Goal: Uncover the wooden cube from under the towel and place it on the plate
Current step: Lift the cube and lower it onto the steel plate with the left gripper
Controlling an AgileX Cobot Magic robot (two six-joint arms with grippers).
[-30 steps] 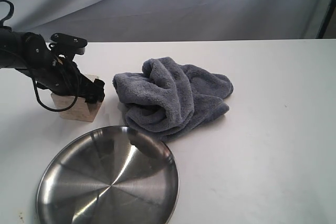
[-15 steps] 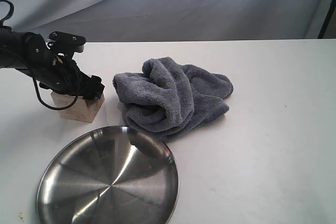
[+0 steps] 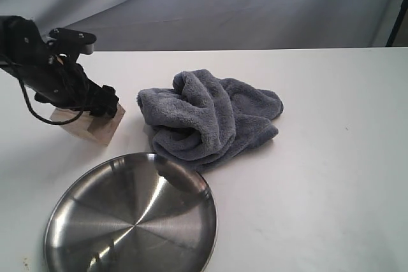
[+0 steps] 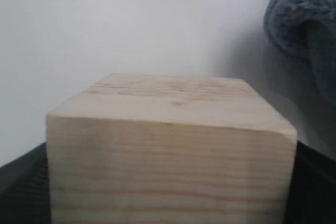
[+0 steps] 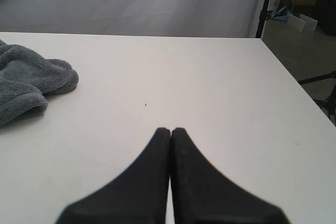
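The pale wooden cube (image 3: 94,128) is uncovered at the left of the table, tilted with one edge raised. My left gripper (image 3: 101,102) is shut on it from above. In the left wrist view the wooden cube (image 4: 173,156) fills the space between the dark fingers (image 4: 21,187). The grey fluffy towel (image 3: 210,116) lies crumpled to the cube's right, apart from it. The shiny steel plate (image 3: 131,221) sits in front of the cube with nothing on it. My right gripper (image 5: 170,130) is shut and holds nothing, hovering over bare table with the towel (image 5: 26,85) off to one side.
A grey backdrop hangs behind the white table. A dark stand pole (image 5: 265,3) rises past the table's edge in the right wrist view. Bare tabletop (image 3: 319,157) spreads to the right of the towel.
The left gripper has closed on the cube and shifted a little left and up. The cube has tilted and moved with it. Towel and plate have not moved.
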